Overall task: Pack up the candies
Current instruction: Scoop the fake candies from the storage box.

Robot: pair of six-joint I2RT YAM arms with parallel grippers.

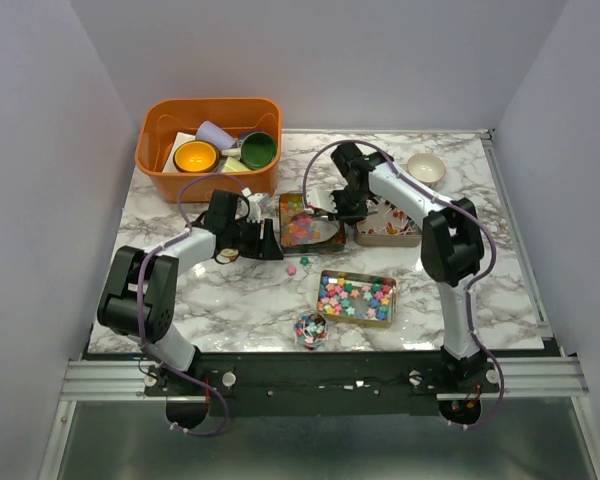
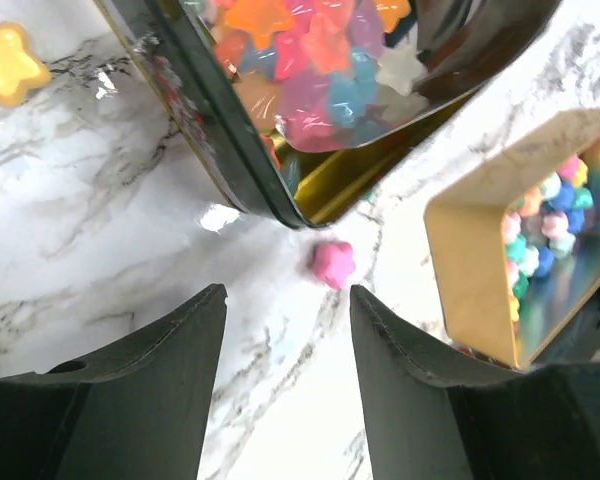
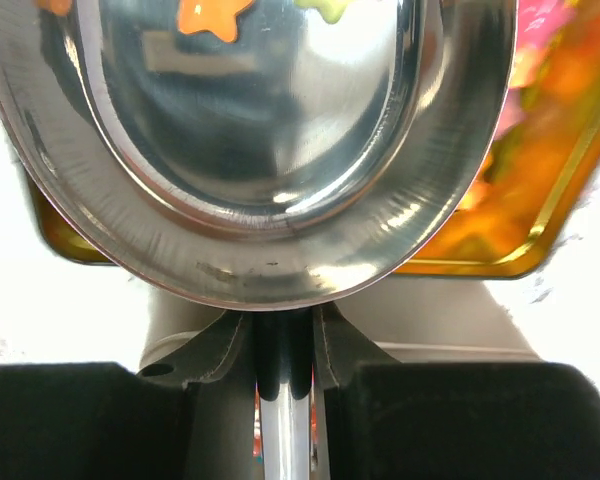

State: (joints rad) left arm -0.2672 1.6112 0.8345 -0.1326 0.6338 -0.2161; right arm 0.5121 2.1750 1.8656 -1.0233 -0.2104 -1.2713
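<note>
Colourful star-shaped candies [image 1: 356,297], some loose

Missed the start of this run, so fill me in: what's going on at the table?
The right gripper is shut on the handle of a metal scoop, holding it over an open tin of star candies. The left gripper, jaws open, hovers low over a loose pink candy on the marble table beside that tin. A gold tin nearer the arms holds candies.

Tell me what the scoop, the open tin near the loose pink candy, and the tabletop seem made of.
The scoop looks like polished steel: mirror reflections, fine brush marks. The tin seems thin sheet metal, gold-lacquered inside: glossy, reflective walls. The tabletop is glossy, marble-patterned; real stone or laminate cannot be told.
</note>
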